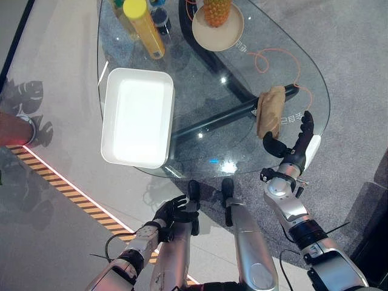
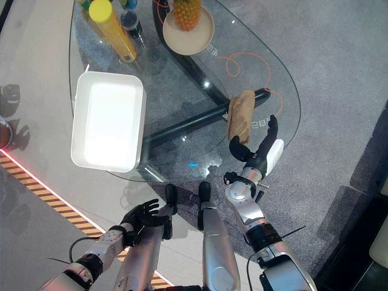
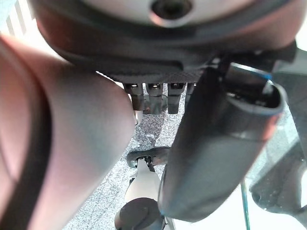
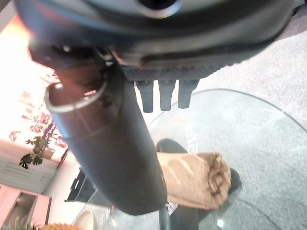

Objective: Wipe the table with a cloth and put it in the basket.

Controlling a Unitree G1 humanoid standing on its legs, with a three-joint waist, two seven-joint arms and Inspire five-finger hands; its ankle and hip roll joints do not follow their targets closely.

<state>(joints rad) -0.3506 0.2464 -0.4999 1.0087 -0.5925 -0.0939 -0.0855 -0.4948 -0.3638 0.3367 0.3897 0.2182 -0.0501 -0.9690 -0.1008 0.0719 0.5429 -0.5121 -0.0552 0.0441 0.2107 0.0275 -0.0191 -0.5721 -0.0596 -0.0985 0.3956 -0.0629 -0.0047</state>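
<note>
At the far left a strip of orange-and-black hazard tape [image 1: 66,188] is seen on the floor. The left hand [image 1: 174,211] is held low, below the near edge of the glass tabletop [image 1: 200,154], with its fingers [image 2: 159,210] loosely spread and relaxed around nothing; it is apart from everything on the glass. On the left part of the tabletop a white rectangular basket [image 1: 138,117] is placed, with nothing visible inside it. Beyond it, at the far edge, a yellow bottle [image 1: 144,27] is stood upright, with a dark bottle [image 1: 161,21] just beside it. Further right, a round plate [image 1: 218,33] carrying a pineapple [image 1: 216,11] is seen at the far side, and an orange cord [image 1: 276,63] is looped across the glass near it. The brown cloth [image 1: 271,110] is found rolled up on the right part of the tabletop, well apart from the basket. The right hand [image 1: 292,145] is held just at the near side of the cloth, fingers [image 1: 305,127] extended straight and thumb spread, so that it is opened and nothing is gripped; whether the cloth is touched cannot be told.
</note>
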